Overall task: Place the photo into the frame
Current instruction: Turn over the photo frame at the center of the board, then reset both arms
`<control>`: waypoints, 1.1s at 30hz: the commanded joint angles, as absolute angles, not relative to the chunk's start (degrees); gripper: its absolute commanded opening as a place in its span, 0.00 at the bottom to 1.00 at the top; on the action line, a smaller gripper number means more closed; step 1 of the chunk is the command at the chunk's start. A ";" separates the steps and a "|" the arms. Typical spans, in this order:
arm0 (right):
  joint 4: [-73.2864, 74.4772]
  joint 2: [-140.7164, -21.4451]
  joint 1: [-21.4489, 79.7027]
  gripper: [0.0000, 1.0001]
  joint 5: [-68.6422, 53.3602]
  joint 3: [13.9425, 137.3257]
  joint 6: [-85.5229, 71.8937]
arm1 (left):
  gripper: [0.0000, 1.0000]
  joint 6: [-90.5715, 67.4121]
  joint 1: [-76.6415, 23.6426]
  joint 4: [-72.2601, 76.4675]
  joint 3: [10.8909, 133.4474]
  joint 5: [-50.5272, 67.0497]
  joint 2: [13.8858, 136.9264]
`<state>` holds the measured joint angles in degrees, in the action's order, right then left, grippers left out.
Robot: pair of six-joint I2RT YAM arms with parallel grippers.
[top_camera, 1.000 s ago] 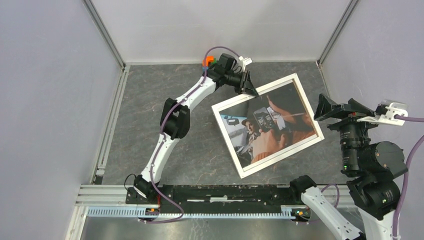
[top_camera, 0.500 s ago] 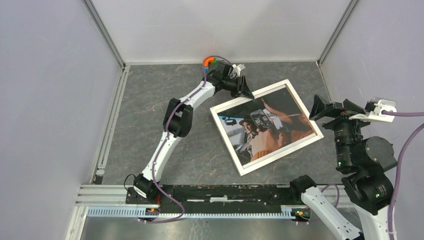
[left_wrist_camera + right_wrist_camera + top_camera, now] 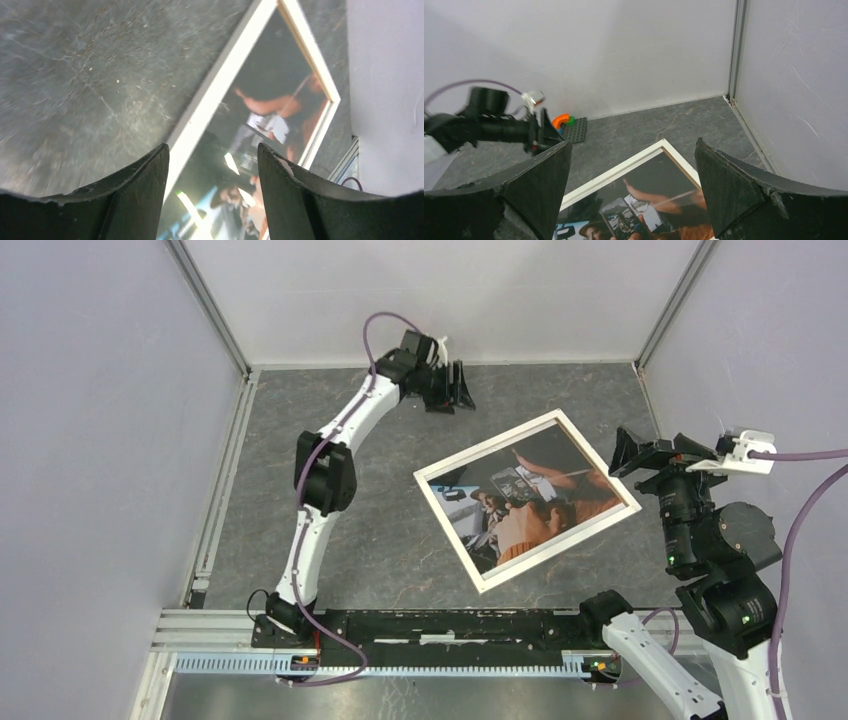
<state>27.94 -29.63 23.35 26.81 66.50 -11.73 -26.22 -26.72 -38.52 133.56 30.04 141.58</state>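
The pale wood frame lies flat and tilted on the grey table, with the photo of people lying inside its rails. The frame also shows in the left wrist view and the right wrist view, the photo in both. My left gripper is open and empty, raised at the back of the table, off the frame's far left corner. My right gripper is open and empty, just right of the frame's right corner, not touching it.
A dark studded plate with small orange and green bricks sits by the back wall behind the left gripper. Grey walls with metal posts close the table at the back, left and right. A metal rail runs along the near edge.
My left gripper has let go of the frame's far side and pulled back toward the rear wall. The frame has settled flat and shifted slightly left. My right gripper moved a little down and left.
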 commanded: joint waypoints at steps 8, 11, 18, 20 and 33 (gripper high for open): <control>29.22 -29.84 23.41 0.98 24.77 65.92 -7.98 | 0.88 -21.25 -27.64 -35.94 107.21 20.07 90.17; 28.93 -28.92 23.37 0.98 24.17 66.17 -7.32 | 0.92 -20.28 -27.69 -36.29 102.63 19.25 80.30; 28.91 -28.30 23.42 0.98 23.74 68.76 -7.42 | 0.98 -18.80 -27.69 -35.97 95.02 16.60 60.34; 29.50 -28.39 23.38 0.98 23.90 69.17 -7.41 | 0.99 -18.18 -27.69 -36.07 94.26 15.36 56.56; 27.89 -27.10 23.41 0.98 24.84 67.08 -8.31 | 1.00 -13.35 -27.69 -35.07 93.27 6.58 44.25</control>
<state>29.63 -28.14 23.35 24.45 67.24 -8.49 -18.79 -27.51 -36.91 94.28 11.49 45.87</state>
